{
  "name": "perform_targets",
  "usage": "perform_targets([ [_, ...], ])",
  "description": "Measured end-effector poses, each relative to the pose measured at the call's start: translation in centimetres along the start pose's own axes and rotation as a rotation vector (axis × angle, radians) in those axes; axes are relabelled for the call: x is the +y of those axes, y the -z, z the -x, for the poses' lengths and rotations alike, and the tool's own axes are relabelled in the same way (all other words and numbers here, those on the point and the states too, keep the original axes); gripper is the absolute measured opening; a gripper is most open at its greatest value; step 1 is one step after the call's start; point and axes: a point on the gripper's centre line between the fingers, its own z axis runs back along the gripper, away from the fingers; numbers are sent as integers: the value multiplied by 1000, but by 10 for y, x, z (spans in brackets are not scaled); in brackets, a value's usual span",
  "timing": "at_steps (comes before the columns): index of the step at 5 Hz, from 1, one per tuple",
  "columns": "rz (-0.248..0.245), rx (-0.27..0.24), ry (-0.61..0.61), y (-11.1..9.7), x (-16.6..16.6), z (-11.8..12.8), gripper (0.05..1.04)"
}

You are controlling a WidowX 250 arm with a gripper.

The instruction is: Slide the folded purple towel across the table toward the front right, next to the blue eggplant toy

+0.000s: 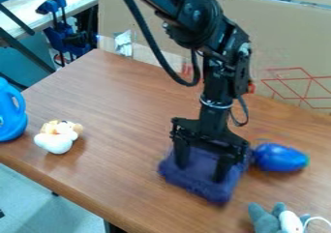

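Purple cloth (pixel 203 187), beneath gripper (pixel 201 173), fingers (pixel 223 169) apart

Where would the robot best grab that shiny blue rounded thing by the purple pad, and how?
Probably across the middle of the blue rounded thing, from above, jaws closing on its long sides: it is longer than wide and narrows at one end, while the other end lies close by the purple pad, leaving little room there.

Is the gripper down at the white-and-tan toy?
No, the gripper is at the purple item, with the white-and-tan toy lying well apart.
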Motion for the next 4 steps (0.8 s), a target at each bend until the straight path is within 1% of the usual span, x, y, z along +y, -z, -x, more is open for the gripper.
perform_targets([
  [1, -3, 64, -31, -6, 2, 20, 1007],
  [2, 17, 77, -56, -7, 7, 32, 1007],
  [3, 29, -40, -77, -31, 10, 26, 1007],
  [4, 62, -169, -18, -64, 7, 26, 1007],
])
